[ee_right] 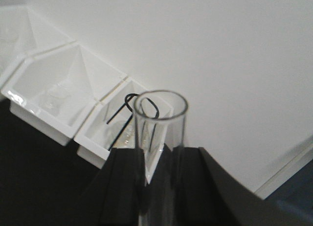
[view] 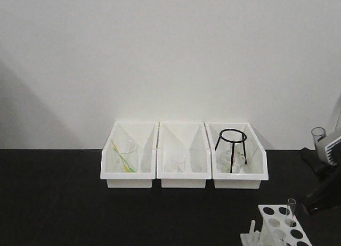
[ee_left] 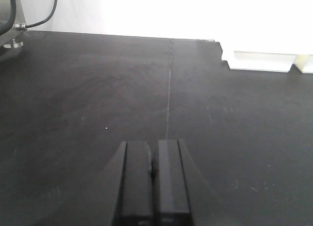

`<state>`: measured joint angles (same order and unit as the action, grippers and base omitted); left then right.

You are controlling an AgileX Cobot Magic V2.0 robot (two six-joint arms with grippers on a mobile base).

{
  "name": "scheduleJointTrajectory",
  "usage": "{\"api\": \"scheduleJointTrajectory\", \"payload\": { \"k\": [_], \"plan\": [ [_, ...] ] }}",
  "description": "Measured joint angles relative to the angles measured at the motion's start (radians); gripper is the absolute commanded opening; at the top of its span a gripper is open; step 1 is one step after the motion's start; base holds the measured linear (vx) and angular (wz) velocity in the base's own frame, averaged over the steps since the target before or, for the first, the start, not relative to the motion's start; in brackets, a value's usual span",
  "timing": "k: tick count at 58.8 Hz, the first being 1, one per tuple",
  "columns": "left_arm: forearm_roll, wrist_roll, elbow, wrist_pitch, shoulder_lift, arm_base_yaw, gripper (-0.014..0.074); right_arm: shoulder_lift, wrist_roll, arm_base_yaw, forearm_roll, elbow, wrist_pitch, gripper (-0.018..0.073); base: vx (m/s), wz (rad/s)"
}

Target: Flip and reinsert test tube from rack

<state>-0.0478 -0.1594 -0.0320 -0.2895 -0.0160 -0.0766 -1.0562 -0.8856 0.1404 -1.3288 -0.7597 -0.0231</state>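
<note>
My right hand (ee_right: 157, 160) clamps the test tube (ee_right: 161, 113), mouth up, above and right of the rack (view: 279, 224), where a second tube (view: 290, 207) stands. Three bins (view: 184, 175) line the wall (view: 170, 54) behind the rack, open surface (view: 186, 214) between. My left hand (ee_left: 153, 169) is clenched.

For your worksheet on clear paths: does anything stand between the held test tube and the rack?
Nothing visible does. The right gripper holds the test tube higher than the rack, only air between. A second tube fills one hole; others free.
</note>
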Motion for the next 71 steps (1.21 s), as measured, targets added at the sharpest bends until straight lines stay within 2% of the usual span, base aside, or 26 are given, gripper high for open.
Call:
{"api": "scheduleJointTrajectory", "payload": {
  "k": [6, 11, 19, 30, 37, 48, 56, 64, 67, 71],
  "plan": [
    [0.0, 0.0, 0.0, 0.0, 0.0, 0.0, -0.0006, -0.012, -0.166, 0.0, 0.031, 0.0, -0.001, -0.0008, 0.0, 0.0],
    [0.0, 0.0, 0.0, 0.0, 0.0, 0.0, -0.0006, -0.026, -0.248, 0.0, 0.037, 0.0, -0.009, -0.0008, 0.0, 0.0],
    [0.0, 0.0, 0.0, 0.0, 0.0, 0.0, -0.0006, -0.032, -0.283, 0.0, 0.049, 0.0, -0.042, -0.0008, 0.0, 0.0],
    [0.0, 0.0, 0.0, 0.0, 0.0, 0.0, -0.0006, -0.033, -0.288, 0.0, 0.162, 0.0, -0.084, -0.0008, 0.0, 0.0],
    [0.0, 0.0, 0.0, 0.0, 0.0, 0.0, -0.0006, -0.033, -0.273, -0.016, 0.239, 0.0, -0.109, -0.0008, 0.0, 0.0],
    [0.0, 0.0, 0.0, 0.0, 0.0, 0.0, -0.0006, -0.034, -0.21, -0.131, 0.316, 0.0, -0.207, -0.0008, 0.0, 0.0],
    [0.0, 0.0, 0.0, 0.0, 0.0, 0.0, -0.0006, -0.036, -0.186, -0.179, 0.347, 0.0, -0.227, -0.0008, 0.0, 0.0],
    [0.0, 0.0, 0.0, 0.0, 0.0, 0.0, -0.0006, -0.036, -0.075, -0.183, 0.347, 0.017, -0.289, -0.0008, 0.0, 0.0],
    [0.0, 0.0, 0.0, 0.0, 0.0, 0.0, -0.0006, -0.036, -0.037, -0.183, 0.382, 0.044, -0.341, -0.0008, 0.0, 0.0],
    [0.0, 0.0, 0.0, 0.0, 0.0, 0.0, -0.0006, -0.036, 0.029, -0.183, 0.48, 0.105, -0.414, -0.0008, 0.0, 0.0]
  ]
}}
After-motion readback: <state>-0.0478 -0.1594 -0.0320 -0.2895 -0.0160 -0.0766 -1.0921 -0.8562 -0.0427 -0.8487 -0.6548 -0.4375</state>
